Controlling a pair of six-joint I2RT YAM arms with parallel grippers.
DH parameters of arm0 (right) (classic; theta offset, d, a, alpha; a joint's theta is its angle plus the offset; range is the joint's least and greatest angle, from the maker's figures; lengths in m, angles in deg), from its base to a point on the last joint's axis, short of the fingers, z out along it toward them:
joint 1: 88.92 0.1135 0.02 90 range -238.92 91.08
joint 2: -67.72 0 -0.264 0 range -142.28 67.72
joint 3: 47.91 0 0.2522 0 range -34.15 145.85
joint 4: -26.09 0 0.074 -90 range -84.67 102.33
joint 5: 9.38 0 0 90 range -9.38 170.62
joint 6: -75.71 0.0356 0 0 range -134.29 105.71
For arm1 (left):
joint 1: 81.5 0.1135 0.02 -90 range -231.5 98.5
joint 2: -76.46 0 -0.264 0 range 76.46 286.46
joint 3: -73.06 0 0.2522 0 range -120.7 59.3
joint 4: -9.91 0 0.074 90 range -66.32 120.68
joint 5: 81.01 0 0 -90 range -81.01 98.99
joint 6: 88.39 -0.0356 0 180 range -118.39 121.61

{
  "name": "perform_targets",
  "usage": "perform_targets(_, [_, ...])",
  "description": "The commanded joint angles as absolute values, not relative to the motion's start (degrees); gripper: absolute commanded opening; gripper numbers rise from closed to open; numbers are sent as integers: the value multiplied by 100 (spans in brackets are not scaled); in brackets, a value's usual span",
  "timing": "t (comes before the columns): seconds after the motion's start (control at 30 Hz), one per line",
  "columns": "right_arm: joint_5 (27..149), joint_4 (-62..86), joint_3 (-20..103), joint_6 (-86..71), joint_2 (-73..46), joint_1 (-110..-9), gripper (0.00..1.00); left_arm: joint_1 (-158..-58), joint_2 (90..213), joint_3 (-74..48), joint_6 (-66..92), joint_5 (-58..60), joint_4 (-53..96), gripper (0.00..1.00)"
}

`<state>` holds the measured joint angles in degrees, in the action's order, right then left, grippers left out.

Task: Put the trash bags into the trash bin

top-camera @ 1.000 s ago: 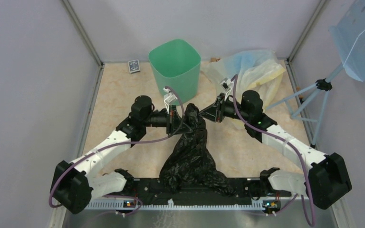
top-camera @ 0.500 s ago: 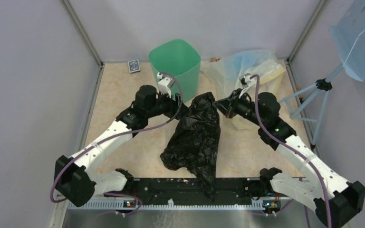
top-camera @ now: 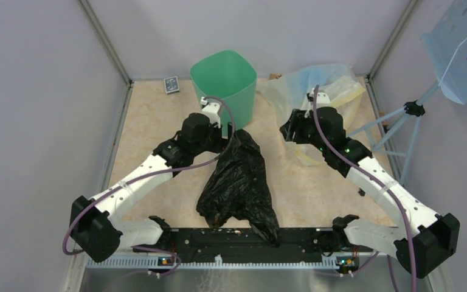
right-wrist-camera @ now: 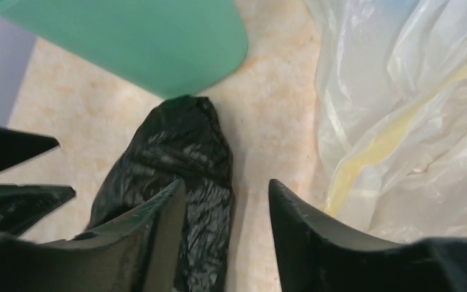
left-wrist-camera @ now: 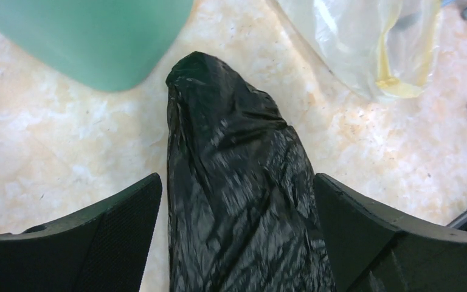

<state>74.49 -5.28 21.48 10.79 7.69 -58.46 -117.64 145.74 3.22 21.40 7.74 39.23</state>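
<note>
The bag (top-camera: 238, 182) is seen crumpled on the table (top-camera: 152, 121), its far tip just near of the bin (top-camera: 225, 82). The left gripper (left-wrist-camera: 237, 182) is spread wide astride it; the right gripper (right-wrist-camera: 226, 182) is parted beside the bag's right edge.

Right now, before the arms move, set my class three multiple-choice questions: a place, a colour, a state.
1. Where is the black bag relative to the bin? A inside it; B on the table in front of it; C over its rim.
2. The bin's colour? A red; B mint green; C grey.
3. The left arm's jaws? A shut on the bag; B out of view; C wide open astride the bag.
Answers: 1 B: it lies on the tabletop short of the bin. 2 B: its walls show green. 3 C: the left wrist view shows them apart, bag between.
</note>
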Motion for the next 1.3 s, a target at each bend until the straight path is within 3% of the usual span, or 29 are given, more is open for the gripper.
perform_targets(0.0, [8101, -655, 2010, 1050, 653, -5851, 57, -11829, 14359, 131, 2173, 1505, 4294, 99])
perform_targets(0.17, [8943, -229, 1069, 1299, 678, -5831, 59, -11824, 14107, 129, 2191, 1334, 4750, 97])
perform_targets(0.33, [9071, 12, 643, 1539, 330, -5533, 51, -11827, 13981, 287, 2263, 504, 5363, 80])
perform_targets(0.4, [9073, 178, 516, 1652, 185, -5351, 50, -11831, 13978, 365, 2308, 219, 5682, 78])
perform_targets(0.6, [9153, 884, 257, 2024, -461, -4951, 47, -11825, 13763, 1036, 3083, 120, 5676, 81])
perform_targets(0.97, [9018, 1503, 32, 2483, -1334, -4859, 42, -11780, 13089, 1471, 3919, 1511, 6214, 83])
perform_targets(1.0, [9087, 1564, 6, 2555, -1345, -4858, 38, -11776, 13017, 1480, 3955, 1567, 6246, 83])
perform_targets(1.07, [9255, 1755, -33, 2744, -1315, -4866, 14, -11778, 12864, 1507, 4002, 1641, 6252, 83])
perform_targets(1.13, [9252, 1842, -21, 2957, -1207, -4866, 0, -11779, 12720, 1541, 4041, 1642, 6165, 83])
perform_targets(1.27, [8432, 1173, 307, 3090, -766, -4973, 0, -11785, 12518, 1752, 3712, 982, 5587, 82])
